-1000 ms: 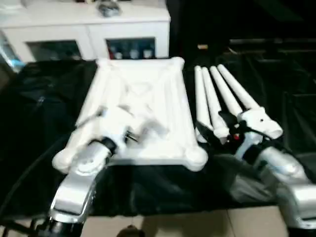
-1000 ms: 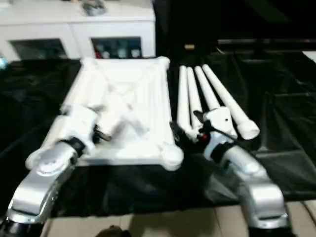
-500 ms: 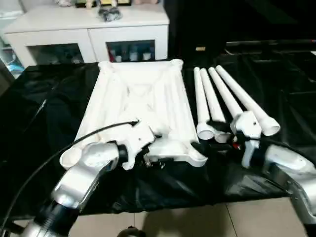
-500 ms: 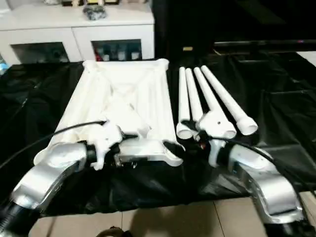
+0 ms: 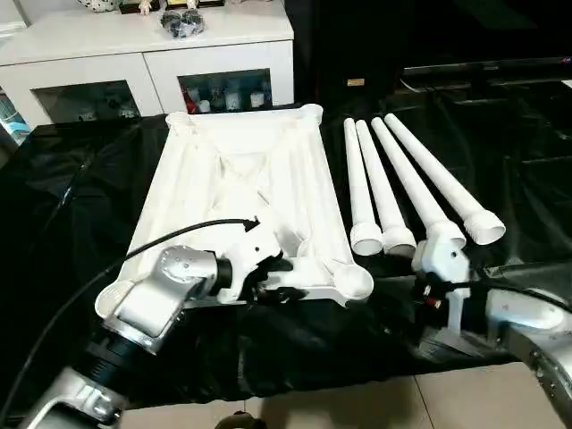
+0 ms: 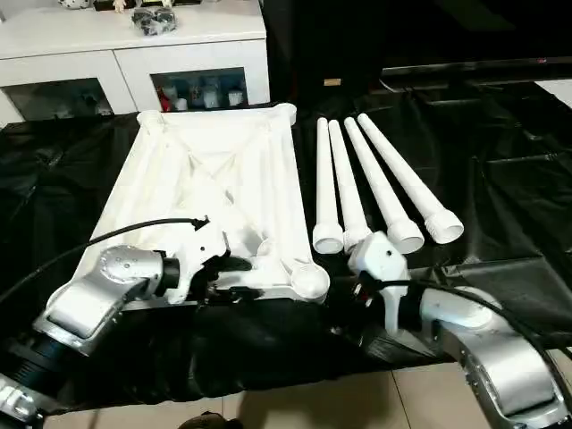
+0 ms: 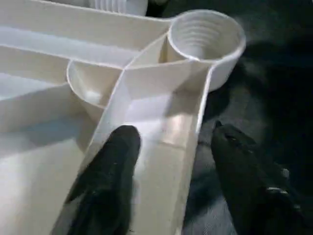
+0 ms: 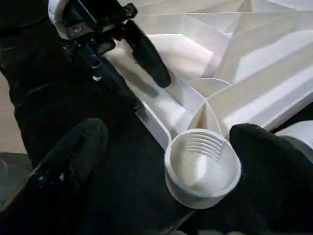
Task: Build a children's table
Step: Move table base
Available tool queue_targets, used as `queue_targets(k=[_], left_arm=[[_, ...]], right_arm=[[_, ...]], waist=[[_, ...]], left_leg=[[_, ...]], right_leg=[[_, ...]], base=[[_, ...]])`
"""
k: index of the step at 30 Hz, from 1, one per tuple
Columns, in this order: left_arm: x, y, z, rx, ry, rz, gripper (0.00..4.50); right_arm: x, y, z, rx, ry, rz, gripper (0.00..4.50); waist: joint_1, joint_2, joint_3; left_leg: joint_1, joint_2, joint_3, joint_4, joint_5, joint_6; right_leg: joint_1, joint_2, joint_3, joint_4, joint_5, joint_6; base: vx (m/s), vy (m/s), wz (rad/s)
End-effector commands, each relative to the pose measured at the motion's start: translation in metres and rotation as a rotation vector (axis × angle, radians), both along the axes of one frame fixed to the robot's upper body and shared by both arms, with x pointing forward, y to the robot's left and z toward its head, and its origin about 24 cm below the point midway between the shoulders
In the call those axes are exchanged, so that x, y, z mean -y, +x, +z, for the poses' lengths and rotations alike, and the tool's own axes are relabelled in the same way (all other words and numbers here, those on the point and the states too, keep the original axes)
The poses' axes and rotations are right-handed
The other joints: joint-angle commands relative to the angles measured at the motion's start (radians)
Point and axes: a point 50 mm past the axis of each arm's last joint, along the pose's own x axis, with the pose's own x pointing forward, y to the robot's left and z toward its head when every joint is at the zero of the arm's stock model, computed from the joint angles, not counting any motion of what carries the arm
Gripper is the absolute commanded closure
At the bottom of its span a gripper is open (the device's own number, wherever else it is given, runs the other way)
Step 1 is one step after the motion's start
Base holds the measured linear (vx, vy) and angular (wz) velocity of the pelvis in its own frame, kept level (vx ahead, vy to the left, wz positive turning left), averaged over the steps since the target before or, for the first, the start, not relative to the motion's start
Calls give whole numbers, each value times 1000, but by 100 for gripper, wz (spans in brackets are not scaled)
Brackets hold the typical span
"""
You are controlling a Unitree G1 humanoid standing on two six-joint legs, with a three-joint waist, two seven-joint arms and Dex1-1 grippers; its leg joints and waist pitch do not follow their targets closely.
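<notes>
The white tabletop (image 5: 241,170) lies ribbed side up on black cloth, round sockets at its corners. Several white tapered legs (image 5: 393,179) lie side by side to its right. My left gripper (image 7: 173,131) is open and straddles the tabletop's near rim beside the near-right corner socket (image 7: 205,34). One finger (image 7: 110,166) is inside the rim, the other (image 7: 239,166) outside over the cloth. My right gripper (image 8: 168,134) stands wide open just short of that same socket (image 8: 203,166), its fingers to either side, holding nothing.
A white cabinet (image 5: 143,54) with glass doors stands behind the work. Black cloth (image 5: 71,206) covers the surface all round, with tiled floor (image 5: 357,402) at the near edge. A black cable (image 5: 179,237) arcs over my left forearm.
My left arm has drawn back from the tabletop's middle to its near rim, and its fingers have narrowed. My right arm has pulled back from the legs' ends toward the near-right corner.
</notes>
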Motion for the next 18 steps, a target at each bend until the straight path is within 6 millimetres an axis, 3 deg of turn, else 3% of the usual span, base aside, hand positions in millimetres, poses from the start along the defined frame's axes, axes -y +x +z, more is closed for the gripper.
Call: queue_targets(k=[1, 5, 10, 13, 14, 15, 18], left_arm=[[-2, 1, 0, 1, 32, -27, 220], [-5, 2, -3, 10, 76, -44, 245], [-5, 4, -6, 20, 95, -40, 284], [-4, 7, -6, 40, 94, -23, 322], [-3, 7, -5, 35, 88, -25, 327], [-3, 7, -5, 35, 88, -25, 327], [-2, 8, -6, 25, 80, -27, 357]], right_arm=[[-1, 0, 3, 16, -20, 13, 0], [-1, 0, 3, 14, -25, 15, 0], [-1, -1, 2, 7, -20, 8, 0], [-1, -3, 1, 6, -21, 8, 0], [-1, -3, 1, 5, -22, 7, 0], [-1, -3, 1, 5, -22, 7, 0], [-1, -4, 0, 4, -24, 7, 0]], waist=[[2, -7, -51], [3, -8, -49], [4, -2, -51], [3, -5, -51], [4, 7, -52], [2, -1, -52], [3, -1, -51]], left_leg=[[26, 85, -37, -74, -263, 49], [28, 85, -38, -77, -288, 31], [27, 86, -39, -78, -280, 26], [27, 86, -39, -78, -283, 27], [27, 85, -39, -76, -278, 27], [26, 85, -39, -77, -276, 29], [25, 85, -38, -76, -269, 35]], right_leg=[[27, -88, 52, -94, -110, -221], [26, -89, 55, -99, -157, -205], [26, -90, 55, -95, -129, -208], [27, -89, 54, -95, -116, -210], [27, -90, 55, -93, -104, -212], [29, -89, 54, -94, -96, -214], [29, -90, 54, -94, -100, -217]], base=[[0, 0, 0], [0, 0, 0], [0, 0, 0], [0, 0, 0], [0, 0, 0], [0, 0, 0], [0, 0, 0]])
